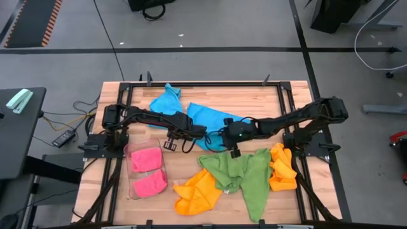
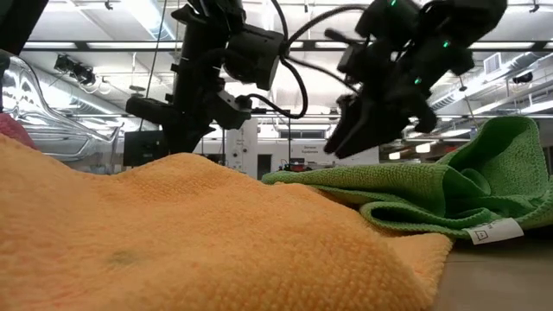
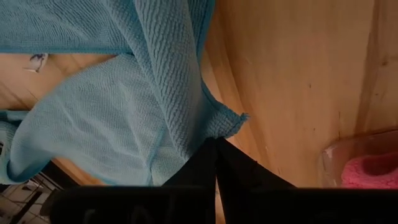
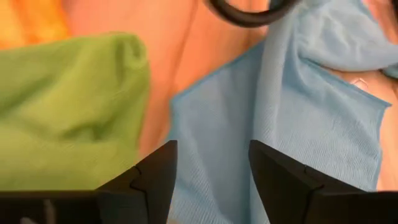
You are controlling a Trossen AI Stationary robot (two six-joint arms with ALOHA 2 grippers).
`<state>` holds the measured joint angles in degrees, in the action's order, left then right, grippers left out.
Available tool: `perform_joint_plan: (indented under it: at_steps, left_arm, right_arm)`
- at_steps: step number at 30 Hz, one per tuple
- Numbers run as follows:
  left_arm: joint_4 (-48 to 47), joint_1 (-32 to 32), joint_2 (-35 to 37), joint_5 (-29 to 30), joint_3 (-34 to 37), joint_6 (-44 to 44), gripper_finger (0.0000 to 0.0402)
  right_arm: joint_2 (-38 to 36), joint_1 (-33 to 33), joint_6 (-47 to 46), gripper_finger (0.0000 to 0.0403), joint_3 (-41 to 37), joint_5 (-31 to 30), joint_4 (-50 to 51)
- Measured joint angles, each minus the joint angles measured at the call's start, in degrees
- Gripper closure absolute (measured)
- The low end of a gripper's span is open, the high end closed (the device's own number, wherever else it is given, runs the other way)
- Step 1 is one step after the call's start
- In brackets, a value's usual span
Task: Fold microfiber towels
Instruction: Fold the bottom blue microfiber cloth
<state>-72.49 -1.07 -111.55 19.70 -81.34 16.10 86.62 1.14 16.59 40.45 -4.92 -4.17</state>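
- Pinching a corner of the blue towel point(image 3: 118, 118), left hand point(image 3: 216, 144) fingers closed tight on the fabric, mid-tabletop point(image 1: 254, 95).
- Right hand point(image 4: 211, 163) spread wide, hovering over the same blue towel beside the green towel point(image 1: 245, 175).
- Orange towels point(image 1: 198, 191) flank the green one.
- Pink towels point(image 1: 147, 170) sit in the clear tray point(image 1: 130, 166), left of the blue towel.

Both arms reach in to the middle. The left gripper point(image 1: 205, 131) is pinched tight. The right gripper point(image 1: 219, 138) has its fingers apart.
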Motion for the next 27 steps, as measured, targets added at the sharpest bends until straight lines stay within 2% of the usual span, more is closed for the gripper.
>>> perform_joint_plan:
  at_steps: [3, 7, 12, 17, 20, 22, 27]
  left_arm:
    - [0.01, -0.14, 0.0, -0.02, 0.0, -0.13, 0.0396]
    - [0.02, -0.14, 0.0, -0.02, 0.0, -0.42, 0.0383]
    - [0.2, -0.32, 0.0, -0.02, 0.0, -0.32, 0.0381]
    - [0.33, -0.69, 0.0, -0.02, 0.0, -0.28, 0.0396]
    - [0.38, -0.72, 0.0, -0.02, 0.0, -0.17, 0.0391]
    - [0.58, -0.73, 0.0, -0.02, 0.0, 0.72, 0.0382]
    - [1.11, -0.73, 0.0, -0.02, 0.0, 1.09, 0.0379]
  right_arm:
    - [3.69, 0.87, -0.62, 0.0213, -0.04, 0.78, -1.08]
    - [7.28, 6.12, -2.1, 0.0224, -0.1, 1.75, -1.77]
    - [7.96, 12.56, -5.05, 0.0231, 0.0, -1.78, -1.28]
    - [7.59, 16.07, -11.04, 0.0235, -0.04, 4.0, 2.75]
    - [6.27, 17.09, -11.92, 0.0235, -0.07, 5.19, 3.13]
    - [4.71, 17.01, -10.94, 0.0235, -0.07, 3.96, 3.23]
    - [0.39, 14.19, -8.11, 0.0235, 0.04, -4.13, 2.62]
